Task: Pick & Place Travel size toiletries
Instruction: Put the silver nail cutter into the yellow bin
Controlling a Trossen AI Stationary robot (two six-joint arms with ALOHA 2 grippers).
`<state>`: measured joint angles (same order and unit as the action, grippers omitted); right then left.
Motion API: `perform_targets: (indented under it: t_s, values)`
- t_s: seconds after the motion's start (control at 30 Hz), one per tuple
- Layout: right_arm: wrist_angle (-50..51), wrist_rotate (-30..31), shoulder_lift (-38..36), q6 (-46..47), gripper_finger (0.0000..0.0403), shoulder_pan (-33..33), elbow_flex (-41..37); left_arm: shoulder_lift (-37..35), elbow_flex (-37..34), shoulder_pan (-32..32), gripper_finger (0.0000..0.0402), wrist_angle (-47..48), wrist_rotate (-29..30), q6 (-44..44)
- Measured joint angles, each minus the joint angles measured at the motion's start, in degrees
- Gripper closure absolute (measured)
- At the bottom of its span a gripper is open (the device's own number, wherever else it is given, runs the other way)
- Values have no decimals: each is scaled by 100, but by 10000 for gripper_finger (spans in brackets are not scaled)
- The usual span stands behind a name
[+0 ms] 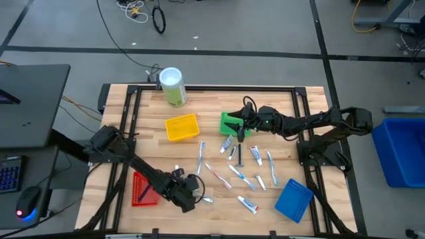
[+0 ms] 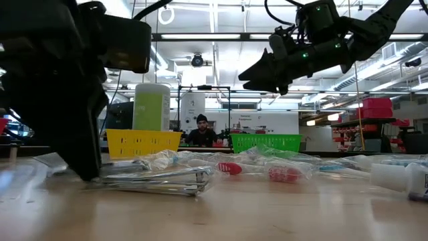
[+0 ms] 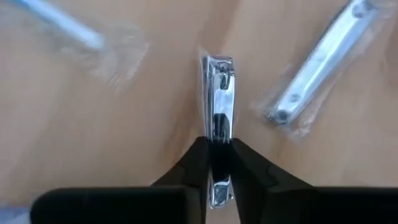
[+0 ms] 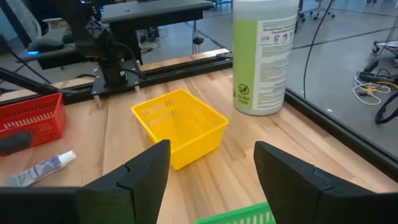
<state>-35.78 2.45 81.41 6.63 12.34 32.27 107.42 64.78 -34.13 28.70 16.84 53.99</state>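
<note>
At the table's left stands the red basket (image 1: pixel 141 188), and just beside it, toward the middle, the left gripper (image 1: pixel 193 192) is down at the wood (image 1: pixel 133 143), its two fingers (image 3: pixel 198 163) clenched on a nail clipper (image 3: pixel 217 109) wrapped in clear film. In the left wrist view the clipper's long axis runs straight out from between the jaws, which pinch it across its narrow width at the near end, so a plain lift looks enough to carry it. That red basket lies close behind this arm and seems the nearest drop, though which basket is meant cannot be told. A second wrapped metal piece (image 3: pixel 317 65) lies slanted just beside the clipper, apart from it. Further right the remaining travel size toiletries (image 1: pixel 239 172), small tubes and slim toothbrushes, lie scattered across the middle of the table, with the yellow basket (image 1: pixel 181 127) and the green-labelled canister (image 1: pixel 172 86) behind them. Over the green basket (image 1: pixel 229 123) hangs the right gripper (image 1: pixel 240 127), raised off the table, fingers spread and holding nothing. At the far right sits the blue basket (image 1: pixel 293 200).
</note>
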Motion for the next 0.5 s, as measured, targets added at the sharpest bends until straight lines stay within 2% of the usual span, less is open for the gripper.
perform_targets:
  t_s: [0.1, 0.27, 0.37, 0.5]
  values:
    - [1, 70, 0, 2, 155, 0, 0, -276, 305, 47, 355, 591, 333, 253]
    - [10, 77, 0, 0, 153, 0, 0, -715, 865, 307, 355, 2317, 1074, 366]
    - [10, 91, 0, 0, 157, 0, 0, -989, 1081, 641, 351, 3283, 1463, 382]
    - [10, 93, 0, 2, 166, 0, 0, -1187, 1097, 1323, 351, 4031, 1757, 54]
